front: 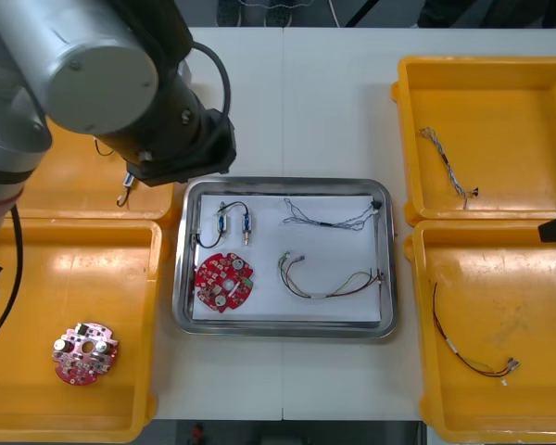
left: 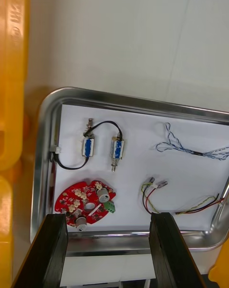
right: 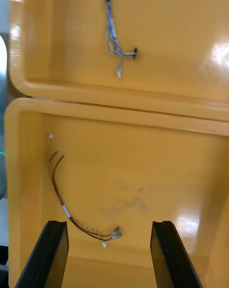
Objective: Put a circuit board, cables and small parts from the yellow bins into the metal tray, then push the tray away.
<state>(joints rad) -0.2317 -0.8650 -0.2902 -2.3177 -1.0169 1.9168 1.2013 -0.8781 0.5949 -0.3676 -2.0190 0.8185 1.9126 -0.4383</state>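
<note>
Bin (front: 65, 190) half under left arm (front: 93, 65), left hand (left: 109, 250) near tray (left: 119, 98)

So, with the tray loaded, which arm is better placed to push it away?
Probably left: the left gripper hangs open by the metal tray; the right gripper is open over a yellow bin.

Count it up: four yellow bins (front: 486, 102), one metal tray (front: 283, 183), two circuit boards (front: 223, 282), four cables (front: 329, 218), and two small metal parts (front: 223, 222) in the tray.

Shiny metal tray (front: 283, 329), white inside; yellow bins (front: 500, 102) glossy, probably plastic.
</note>
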